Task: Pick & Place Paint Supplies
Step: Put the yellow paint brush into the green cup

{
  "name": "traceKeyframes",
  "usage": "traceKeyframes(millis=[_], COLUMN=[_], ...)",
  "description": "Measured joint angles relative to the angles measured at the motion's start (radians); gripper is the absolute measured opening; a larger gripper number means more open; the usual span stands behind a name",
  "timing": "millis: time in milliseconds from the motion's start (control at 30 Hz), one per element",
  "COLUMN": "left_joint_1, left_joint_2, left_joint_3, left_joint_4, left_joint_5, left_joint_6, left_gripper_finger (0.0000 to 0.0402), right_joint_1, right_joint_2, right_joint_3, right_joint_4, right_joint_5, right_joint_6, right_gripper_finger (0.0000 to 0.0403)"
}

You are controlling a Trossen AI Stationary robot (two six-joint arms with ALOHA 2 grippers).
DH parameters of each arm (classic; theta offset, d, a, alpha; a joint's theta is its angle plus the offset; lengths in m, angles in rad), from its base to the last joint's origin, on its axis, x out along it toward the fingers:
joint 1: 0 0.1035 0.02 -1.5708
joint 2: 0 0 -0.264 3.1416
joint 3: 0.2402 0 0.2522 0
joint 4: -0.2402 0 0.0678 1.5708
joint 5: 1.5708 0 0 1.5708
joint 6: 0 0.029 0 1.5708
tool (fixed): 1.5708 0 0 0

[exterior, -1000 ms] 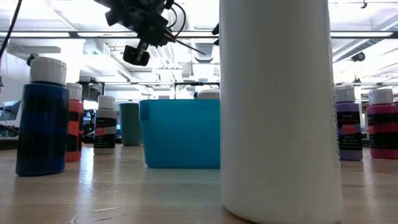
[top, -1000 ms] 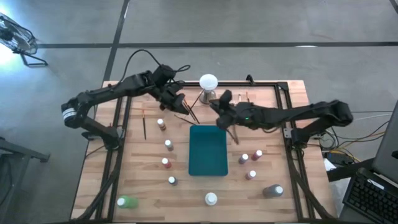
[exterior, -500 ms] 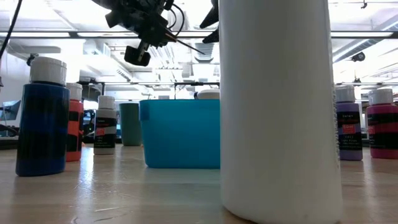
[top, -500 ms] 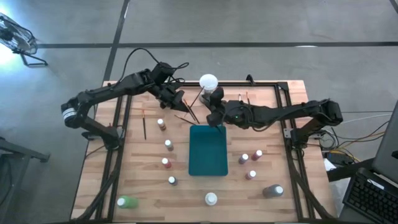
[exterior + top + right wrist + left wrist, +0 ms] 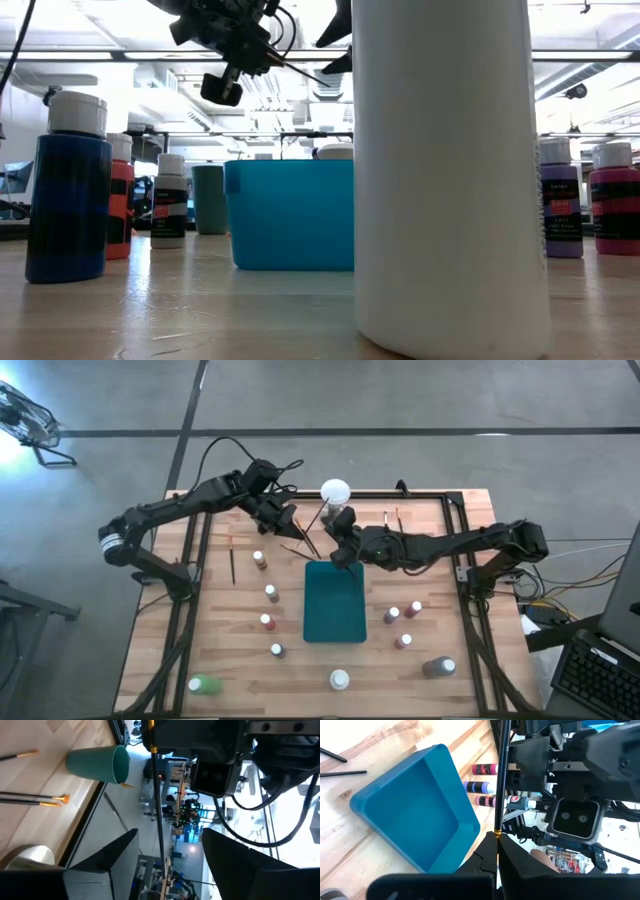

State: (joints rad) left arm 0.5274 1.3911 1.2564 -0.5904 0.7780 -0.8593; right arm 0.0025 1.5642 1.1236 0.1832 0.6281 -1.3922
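While the left gripper (image 5: 287, 524) stays clamped on a thin brush (image 5: 500, 775), holding it in the air beyond the tray's (image 5: 334, 622) far end, the right gripper (image 5: 338, 553) is right there opposite it with its fingers spread wide and nothing in them. In the right wrist view the brush shaft (image 5: 157, 795) runs straight through the gap between those two dark fingers (image 5: 112, 857), so this looks like a hand-over in the making. To do it well, the right arm wants the shaft centred between its pads before it closes, and it should bite well clear of the left's own grip so the two claws don't foul each other. The left should let go only once the right has a firm pinch; a slim handle like this will likely twist or slip if taken off-centre. Bottles (image 5: 267, 622) stand on the wood either side of the tray, and more brushes (image 5: 35, 800) lie flat on the table (image 5: 232, 650) by a teal cup (image 5: 97, 764).
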Motion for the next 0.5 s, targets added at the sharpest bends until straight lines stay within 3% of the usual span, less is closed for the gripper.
traceKeyframes(millis=[500], left_joint_1=[0.0], left_joint_2=[0.0], left_joint_3=[0.0], left_joint_4=[0.001], left_joint_5=[0.009], left_joint_6=[-0.001], left_gripper_finger=[0.0001], right_joint_1=[-0.001], right_joint_2=[0.0], right_joint_3=[0.0], right_joint_4=[0.044], right_joint_5=[-0.03], right_joint_6=[-0.003], right_gripper_finger=[0.0214])
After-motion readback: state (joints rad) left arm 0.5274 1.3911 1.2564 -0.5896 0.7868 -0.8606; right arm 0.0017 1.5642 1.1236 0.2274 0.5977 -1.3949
